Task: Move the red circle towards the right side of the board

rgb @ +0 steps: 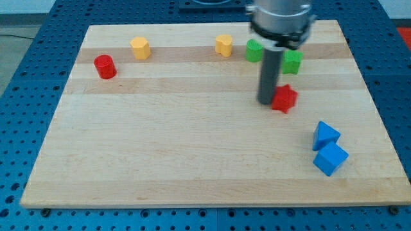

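Observation:
The red circle [104,66], a short red cylinder, stands near the view's top left of the wooden board [160,147]. My tip [267,101] is far from it, at the view's right of centre, touching or almost touching the left side of a red star-shaped block [284,99]. The rod rises from the tip to the arm's dark body at the view's top.
A yellow hexagon block [140,47] lies right of the red circle. A yellow heart-like block [224,45] and two green blocks [254,50] [293,61] lie along the top. Two blue blocks [325,135] [331,158] sit at the lower right.

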`<action>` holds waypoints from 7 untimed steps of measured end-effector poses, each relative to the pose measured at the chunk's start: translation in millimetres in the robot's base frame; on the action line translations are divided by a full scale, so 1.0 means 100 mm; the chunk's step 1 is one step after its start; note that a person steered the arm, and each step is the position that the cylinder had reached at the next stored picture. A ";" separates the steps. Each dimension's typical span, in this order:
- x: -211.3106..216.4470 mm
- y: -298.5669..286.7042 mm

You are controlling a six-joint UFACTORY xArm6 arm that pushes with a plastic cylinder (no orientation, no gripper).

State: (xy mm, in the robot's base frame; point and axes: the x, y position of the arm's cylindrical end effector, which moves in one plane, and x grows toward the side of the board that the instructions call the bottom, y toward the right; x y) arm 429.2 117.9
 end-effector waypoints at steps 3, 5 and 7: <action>-0.01 0.75; -0.18 -1.53; -0.69 -4.09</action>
State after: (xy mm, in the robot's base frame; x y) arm 359.7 -291.2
